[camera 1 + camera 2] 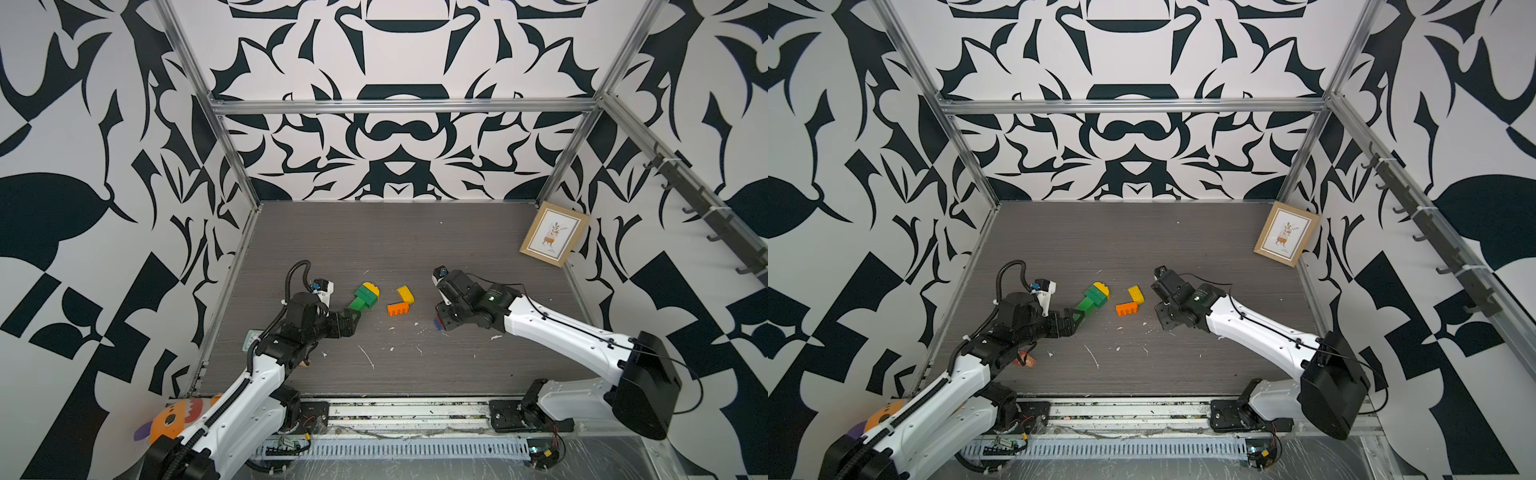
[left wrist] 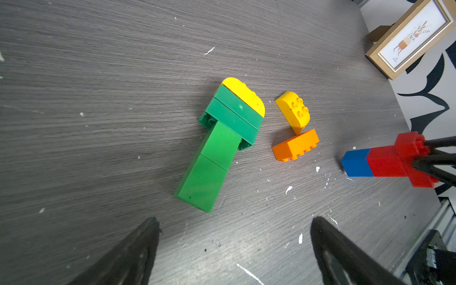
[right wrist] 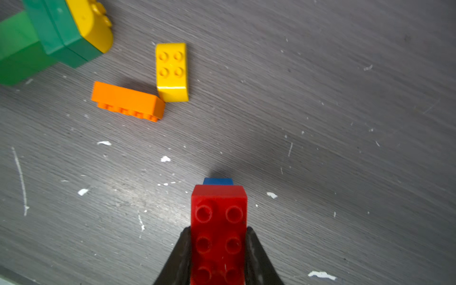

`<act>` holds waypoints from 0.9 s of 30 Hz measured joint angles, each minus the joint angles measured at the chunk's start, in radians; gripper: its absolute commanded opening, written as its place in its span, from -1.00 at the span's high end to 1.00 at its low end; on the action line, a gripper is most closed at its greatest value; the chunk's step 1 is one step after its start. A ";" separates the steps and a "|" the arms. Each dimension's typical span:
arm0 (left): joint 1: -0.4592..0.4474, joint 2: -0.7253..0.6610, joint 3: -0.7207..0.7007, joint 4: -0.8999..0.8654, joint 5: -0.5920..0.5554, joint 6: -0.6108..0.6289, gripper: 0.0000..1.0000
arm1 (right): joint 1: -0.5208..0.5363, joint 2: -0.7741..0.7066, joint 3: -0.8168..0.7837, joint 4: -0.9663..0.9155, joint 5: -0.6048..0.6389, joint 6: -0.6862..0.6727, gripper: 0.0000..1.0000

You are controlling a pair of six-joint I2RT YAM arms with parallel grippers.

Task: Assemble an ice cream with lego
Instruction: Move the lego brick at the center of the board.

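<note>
A stack of green lego capped by a rounded yellow brick (image 1: 365, 297) (image 1: 1094, 298) (image 2: 222, 138) lies flat on the dark table. To its right lie a loose rounded yellow brick (image 1: 405, 294) (image 2: 293, 112) (image 3: 172, 71) and an orange brick (image 1: 398, 308) (image 2: 294, 145) (image 3: 127, 101), the two touching at a corner. My left gripper (image 1: 354, 318) (image 2: 235, 222) is open, its fingers just short of the green stack's near end. My right gripper (image 1: 441, 321) (image 3: 218, 230) is shut on a red-and-blue lego stack (image 2: 385, 161) (image 3: 218, 214), gripping the long red brick by its sides, blue end towards the table.
A framed picture (image 1: 554, 232) (image 1: 1286, 233) (image 2: 409, 37) leans against the right wall at the back. A small orange-red object (image 1: 1025, 359) lies under my left arm. An orange toy (image 1: 170, 419) sits at the front left corner. White specks dot the table.
</note>
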 measured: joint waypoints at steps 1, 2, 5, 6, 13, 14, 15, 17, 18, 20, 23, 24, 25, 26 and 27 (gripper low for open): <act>0.000 0.002 0.000 0.000 0.000 0.000 -0.99 | -0.013 -0.003 -0.012 0.002 -0.004 0.002 0.53; 0.000 0.003 0.000 0.000 0.000 0.000 -0.99 | -0.023 -0.007 -0.016 0.014 -0.010 0.003 0.48; 0.000 0.007 0.000 0.000 0.000 0.000 -0.99 | -0.031 -0.007 -0.020 0.028 -0.023 0.002 0.41; 0.000 0.009 0.000 0.000 0.000 0.000 -0.99 | -0.032 -0.007 -0.021 0.030 -0.026 0.002 0.34; 0.000 0.010 0.000 0.000 0.000 0.000 -0.99 | -0.038 -0.007 -0.021 0.029 -0.043 -0.005 -0.10; 0.000 0.010 0.000 0.000 0.000 0.000 -0.99 | -0.038 -0.007 -0.018 0.023 -0.043 -0.007 -0.13; 0.000 0.010 0.000 0.000 0.000 0.000 -0.99 | -0.038 -0.007 -0.011 0.012 -0.043 -0.009 -0.16; 0.000 0.010 0.000 0.000 0.000 0.000 -0.99 | -0.038 -0.007 0.014 -0.013 -0.042 -0.013 -0.19; 0.000 0.009 0.000 0.000 0.000 0.000 -0.99 | -0.038 -0.007 0.033 -0.024 -0.040 -0.016 -0.20; 0.000 0.007 0.000 0.000 0.000 0.000 -0.99 | -0.038 -0.007 0.079 -0.047 -0.035 -0.026 -0.20; 0.000 -0.008 0.000 0.000 -0.002 0.000 -0.99 | -0.036 -0.003 0.165 -0.069 -0.046 -0.047 -0.20; 0.000 -0.017 0.000 0.000 -0.002 0.000 -0.99 | -0.032 0.007 0.200 -0.071 -0.056 -0.056 -0.21; 0.000 -0.027 0.000 0.000 -0.004 0.000 -0.99 | -0.027 0.021 0.230 -0.071 -0.065 -0.064 -0.21; 0.000 -0.040 -0.001 0.000 -0.006 0.000 -0.99 | -0.017 0.050 0.268 -0.066 -0.084 -0.075 -0.22; 0.000 -0.058 -0.003 0.001 -0.009 0.000 -0.99 | -0.005 0.089 0.306 -0.056 -0.106 -0.084 -0.22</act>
